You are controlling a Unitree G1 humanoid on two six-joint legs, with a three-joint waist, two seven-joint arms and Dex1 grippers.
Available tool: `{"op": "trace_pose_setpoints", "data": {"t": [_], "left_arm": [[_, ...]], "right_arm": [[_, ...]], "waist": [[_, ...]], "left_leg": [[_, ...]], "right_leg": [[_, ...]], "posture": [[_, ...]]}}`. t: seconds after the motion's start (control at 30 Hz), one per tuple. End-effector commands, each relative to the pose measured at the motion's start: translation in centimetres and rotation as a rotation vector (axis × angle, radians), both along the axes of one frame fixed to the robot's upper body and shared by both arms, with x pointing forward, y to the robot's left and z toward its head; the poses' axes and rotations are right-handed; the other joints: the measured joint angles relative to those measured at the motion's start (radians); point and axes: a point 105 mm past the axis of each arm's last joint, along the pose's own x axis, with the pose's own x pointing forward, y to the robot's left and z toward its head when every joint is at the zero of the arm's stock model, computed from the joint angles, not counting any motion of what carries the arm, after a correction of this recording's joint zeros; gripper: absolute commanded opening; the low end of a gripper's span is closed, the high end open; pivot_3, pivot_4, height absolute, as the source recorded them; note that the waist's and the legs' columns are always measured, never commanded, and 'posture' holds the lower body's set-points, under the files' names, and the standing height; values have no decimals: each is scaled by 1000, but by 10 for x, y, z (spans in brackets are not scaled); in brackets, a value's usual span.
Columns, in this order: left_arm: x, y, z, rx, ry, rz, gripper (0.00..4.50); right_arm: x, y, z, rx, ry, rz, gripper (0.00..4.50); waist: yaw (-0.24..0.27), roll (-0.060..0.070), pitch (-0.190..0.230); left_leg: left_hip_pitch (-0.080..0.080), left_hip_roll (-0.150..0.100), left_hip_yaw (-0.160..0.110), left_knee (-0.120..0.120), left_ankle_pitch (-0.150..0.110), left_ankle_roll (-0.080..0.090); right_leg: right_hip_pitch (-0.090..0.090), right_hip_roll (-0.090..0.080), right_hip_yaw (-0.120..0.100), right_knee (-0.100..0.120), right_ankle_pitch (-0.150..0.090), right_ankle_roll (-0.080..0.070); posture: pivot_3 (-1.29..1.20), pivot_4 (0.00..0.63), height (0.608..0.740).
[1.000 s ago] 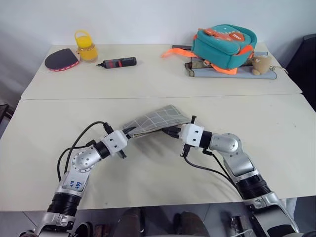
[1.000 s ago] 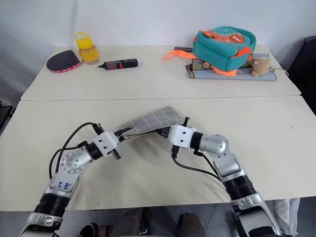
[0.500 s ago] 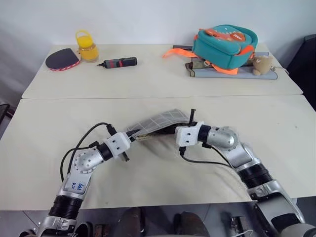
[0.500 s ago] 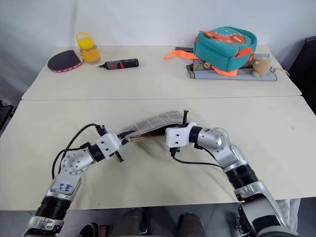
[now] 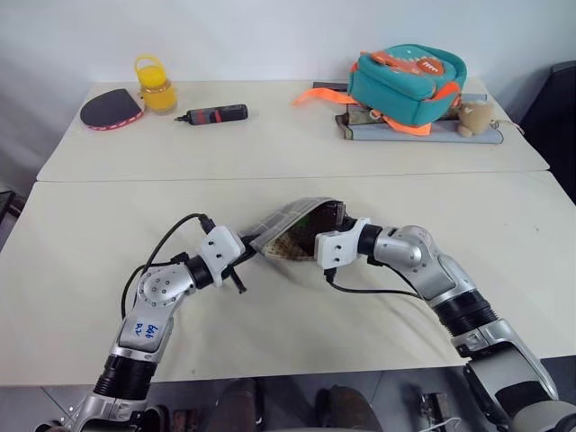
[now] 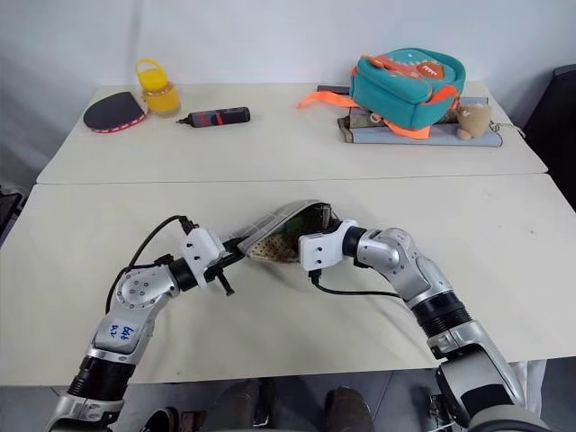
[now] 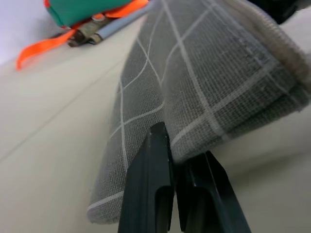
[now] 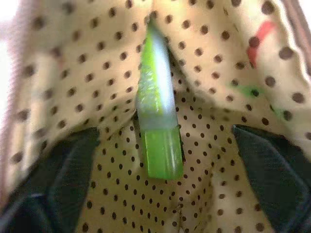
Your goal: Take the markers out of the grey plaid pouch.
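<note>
Your left gripper (image 7: 177, 167) reaches level toward the middle of the near table (image 5: 81, 270), clamped on one end of the grey plaid pouch (image 5: 290, 219). Your right gripper (image 8: 160, 150) angles in from the opposite side, fingers (image 8: 53, 170) spread wide inside the pouch's mouth (dotted lining all round), a green marker (image 8: 156, 111) lying between them.

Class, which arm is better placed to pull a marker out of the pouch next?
The right. Its gripper is open inside the pouch, jaws either side of a green marker. The left gripper is shut on the pouch's edge.

marker (image 8: 158, 131) inside pouch (image 5: 292, 227), backpack (image 5: 407, 79) behind
</note>
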Motion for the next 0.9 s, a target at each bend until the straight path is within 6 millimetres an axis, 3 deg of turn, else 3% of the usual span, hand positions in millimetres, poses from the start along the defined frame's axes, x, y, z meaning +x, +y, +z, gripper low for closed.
{"op": "trace_pose_setpoints", "data": {"t": [0.03, 0.23, 0.47, 0.57, 0.77, 0.83, 0.9], "left_arm": [[-7, -9, 15, -54, -25, -45, 0], [-4, -9, 30, -202, 56, -62, 0], [-16, -18, 18, -436, 451, -192, 0], [-22, -26, 15, -477, 570, -250, 0], [-19, -33, 39, -629, 638, -305, 0], [-23, -35, 34, -617, 694, -321, 0], [-39, -41, 23, -582, 780, -405, 0]], "right_arm": [[-1, 1, 17, 33, 13, 11, 4448], [-25, -8, 23, -53, 268, 126, 4448], [-37, -31, 54, -116, 520, 121, 4448], [-38, -34, 60, -157, 552, 115, 4448], [-33, -36, 63, -185, 596, 97, 4448], [-32, -37, 62, -208, 598, 95, 4448], [-32, -35, 65, -231, 597, 114, 4448]], "waist": [[0, 0, 0], [2, 0, 0], [1, 0, 0], [1, 0, 0], [4, -1, 1], [3, -1, 1], [2, -1, 1]], "left_leg": [[0, 0, 0, 0, 0, 0], [0, 0, -1, 1, 0, 0], [0, 0, -2, 2, 0, 1], [0, 1, -3, 2, 0, 1], [-2, 0, -3, 5, 0, 1], [-2, 0, -5, 6, 0, 1], [-2, 0, -4, 5, 0, 1]], "right_leg": [[0, 0, 0, 0, 0, 0], [1, -1, 1, 0, 0, 0], [2, -1, 1, 0, 0, 0], [2, 0, 2, -1, 0, -1], [3, -1, 2, -1, 0, -1], [4, -1, 2, -2, 0, -1], [3, 0, 2, -2, 0, -1]], "posture": [[0, 150, 740], [0, 150, 740], [0, 150, 740], [0, 150, 740], [0, 150, 740], [0, 150, 740], [0, 150, 740]]}}
